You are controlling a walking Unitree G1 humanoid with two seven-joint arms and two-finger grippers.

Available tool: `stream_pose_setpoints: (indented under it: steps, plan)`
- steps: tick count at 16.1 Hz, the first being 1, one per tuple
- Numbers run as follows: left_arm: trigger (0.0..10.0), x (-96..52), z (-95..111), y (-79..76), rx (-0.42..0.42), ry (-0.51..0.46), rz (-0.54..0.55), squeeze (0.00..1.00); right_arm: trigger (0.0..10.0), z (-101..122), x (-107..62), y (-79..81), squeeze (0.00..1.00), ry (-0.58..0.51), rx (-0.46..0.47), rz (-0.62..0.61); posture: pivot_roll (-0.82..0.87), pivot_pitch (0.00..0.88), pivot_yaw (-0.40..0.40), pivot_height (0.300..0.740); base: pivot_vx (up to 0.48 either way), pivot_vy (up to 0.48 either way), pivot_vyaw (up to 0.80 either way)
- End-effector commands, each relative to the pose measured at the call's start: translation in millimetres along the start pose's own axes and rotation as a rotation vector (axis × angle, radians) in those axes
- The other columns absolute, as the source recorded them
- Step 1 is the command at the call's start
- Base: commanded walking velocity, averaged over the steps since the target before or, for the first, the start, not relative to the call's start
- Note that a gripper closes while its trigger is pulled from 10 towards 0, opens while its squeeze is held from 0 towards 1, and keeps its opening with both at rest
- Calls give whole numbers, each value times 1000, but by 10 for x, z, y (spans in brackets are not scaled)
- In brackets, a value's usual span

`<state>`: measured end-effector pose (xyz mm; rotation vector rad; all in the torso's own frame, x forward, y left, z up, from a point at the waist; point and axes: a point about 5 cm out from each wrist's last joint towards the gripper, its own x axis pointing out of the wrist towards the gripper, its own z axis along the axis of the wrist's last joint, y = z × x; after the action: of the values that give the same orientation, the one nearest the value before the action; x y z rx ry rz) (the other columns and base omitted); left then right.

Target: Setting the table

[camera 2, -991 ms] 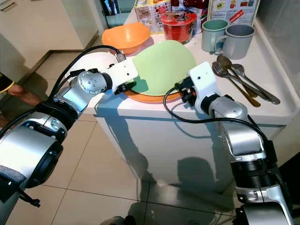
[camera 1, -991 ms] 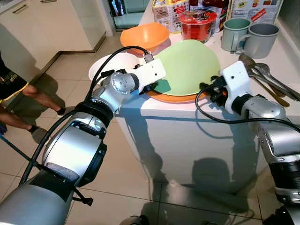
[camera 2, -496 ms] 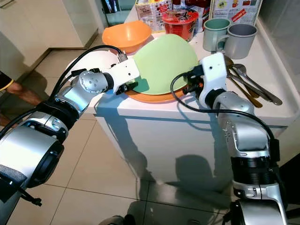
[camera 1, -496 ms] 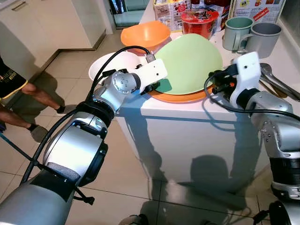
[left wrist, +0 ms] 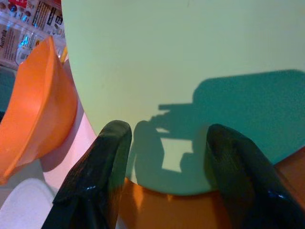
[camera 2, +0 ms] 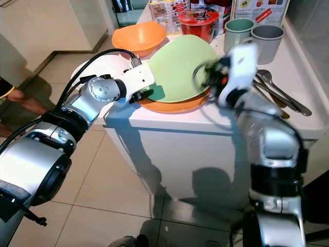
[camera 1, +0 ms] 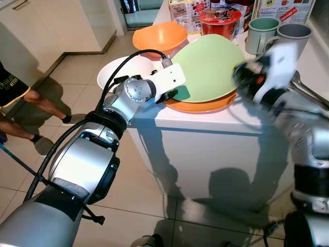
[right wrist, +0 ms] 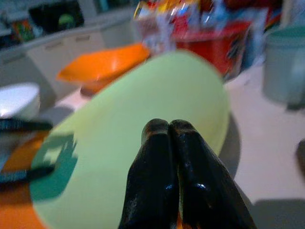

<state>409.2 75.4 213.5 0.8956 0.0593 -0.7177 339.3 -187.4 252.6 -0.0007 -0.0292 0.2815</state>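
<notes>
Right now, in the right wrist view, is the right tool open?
No: the right tool has its two black fingers pressed together, pointing at the tilted pale green plate.

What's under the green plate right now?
An orange plate lies under the green plate, its rim showing at the near edge. The green plate is tilted, far edge raised. What lies beneath the raised part is covered.

My left hand [left wrist: 164,143] reached forward with its fingers [left wrist: 107,157] spread apart; my right hand [right wrist: 172,131], blurred, was raised with fingers pressed together.
</notes>
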Motion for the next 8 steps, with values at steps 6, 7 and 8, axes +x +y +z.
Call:
stream_pose_setpoints:
  steps: [6,7,8]
  plan:
    - [10000,82,391,-25,-150,-159,-64,0,0,-132,-10,38,0,32,18,-16,-33,120,171,740,0,0,0]
    - [10000,85,412,-38,-141,-167,-80,0,0,-160,-8,55,0,43,11,-14,-32,116,175,740,0,0,0]
    - [10000,84,397,-45,-131,-161,-85,0,0,-189,-4,58,0,66,-14,-26,-33,114,174,740,0,0,0]
